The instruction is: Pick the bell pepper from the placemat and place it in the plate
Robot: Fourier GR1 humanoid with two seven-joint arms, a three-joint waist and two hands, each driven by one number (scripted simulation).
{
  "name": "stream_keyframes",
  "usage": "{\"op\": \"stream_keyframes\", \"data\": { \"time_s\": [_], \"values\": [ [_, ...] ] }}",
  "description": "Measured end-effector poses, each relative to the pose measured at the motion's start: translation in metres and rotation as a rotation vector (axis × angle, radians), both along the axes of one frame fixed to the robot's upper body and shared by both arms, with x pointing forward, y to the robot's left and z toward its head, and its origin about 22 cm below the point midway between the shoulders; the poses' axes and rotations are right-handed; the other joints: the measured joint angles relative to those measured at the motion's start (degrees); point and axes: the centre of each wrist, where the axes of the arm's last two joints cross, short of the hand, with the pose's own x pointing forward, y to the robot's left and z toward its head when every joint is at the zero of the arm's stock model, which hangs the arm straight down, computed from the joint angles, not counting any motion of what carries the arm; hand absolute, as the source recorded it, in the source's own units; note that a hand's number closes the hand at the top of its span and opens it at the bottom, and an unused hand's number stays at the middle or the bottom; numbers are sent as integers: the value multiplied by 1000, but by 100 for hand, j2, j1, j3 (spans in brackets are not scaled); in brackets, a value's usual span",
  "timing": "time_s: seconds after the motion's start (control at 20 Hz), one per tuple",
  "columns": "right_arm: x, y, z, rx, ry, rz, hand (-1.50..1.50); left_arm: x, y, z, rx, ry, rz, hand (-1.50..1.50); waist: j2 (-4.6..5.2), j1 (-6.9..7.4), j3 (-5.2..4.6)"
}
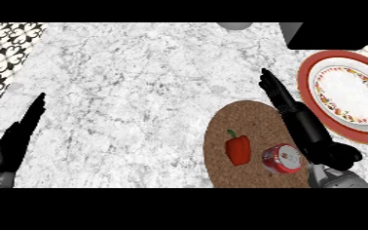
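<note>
A red bell pepper with a green stem lies on the brown round placemat at the lower right of the counter. The white plate with a red rim sits at the right edge, beyond the placemat. My right hand stretches over the placemat's right side with straight fingers pointing away, to the right of the pepper and not touching it. My left hand rests open at the left edge, fingers up.
A red can lies on the placemat right beside my right hand. A black object sits at the top right, a grey round item at the top edge, and patterned tiles at the top left.
</note>
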Motion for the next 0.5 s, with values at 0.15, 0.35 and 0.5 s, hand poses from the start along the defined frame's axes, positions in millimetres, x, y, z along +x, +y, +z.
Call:
{"op": "stream_keyframes", "data": {
  "time_s": [0.15, 0.35, 0.5],
  "values": [
    [14, -10, 22, 12, -49, -19, 150, 0, -14, -12, -84, 27, 11, 0, 53, -58, -23],
    [35, -42, 60, -107, -164, -100, 150, 2, -52, -30, -276, 95, 12, 0, 90, -130, -84],
    [38, -70, 60, -204, -209, -321, -150, 2, -78, -35, -388, 105, 0, 0, 93, -192, -48]
  ]
}}
